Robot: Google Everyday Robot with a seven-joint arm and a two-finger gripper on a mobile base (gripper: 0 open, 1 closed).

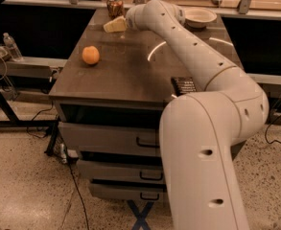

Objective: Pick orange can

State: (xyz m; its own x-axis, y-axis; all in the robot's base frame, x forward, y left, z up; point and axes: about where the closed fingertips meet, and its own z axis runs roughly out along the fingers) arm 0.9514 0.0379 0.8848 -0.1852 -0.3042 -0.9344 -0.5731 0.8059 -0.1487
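Note:
The orange can [114,6] stands upright at the far left end of the dark table top [125,75]. It has an orange-brown patterned body and a silver top. My gripper [114,25] is pale yellow at the end of my white arm [188,56]. It hovers low over the table just in front of the can, pointing left, very near the can's base. I see no hold on the can.
A round orange fruit [90,55] lies on the table's left side. A white bowl [200,17] sits at the far right. A black flat device [183,85] lies near the front edge by my arm. Drawers [106,138] are below. A water bottle [11,47] stands at left.

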